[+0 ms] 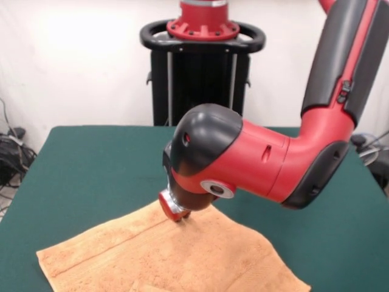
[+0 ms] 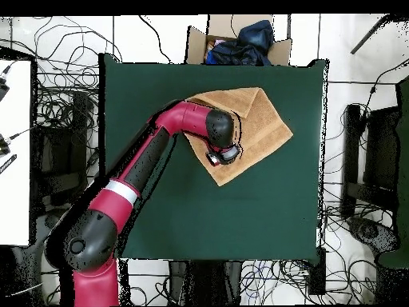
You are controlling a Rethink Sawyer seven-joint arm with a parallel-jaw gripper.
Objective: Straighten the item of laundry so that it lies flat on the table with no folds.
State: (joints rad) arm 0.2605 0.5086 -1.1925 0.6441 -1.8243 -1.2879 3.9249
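The towel [image 2: 248, 132] lies askew near one edge of the green table [image 2: 160, 208], and a line across it in the overhead view suggests a flap folded over — not flat yet. The gripper [image 1: 182, 214] is down at the cloth beside a woven band; it is closed, but whether it holds cloth I cannot tell (the wrist hides it). Risk: a shallow pinch could slip, or dragging could bunch the terry into new creases.
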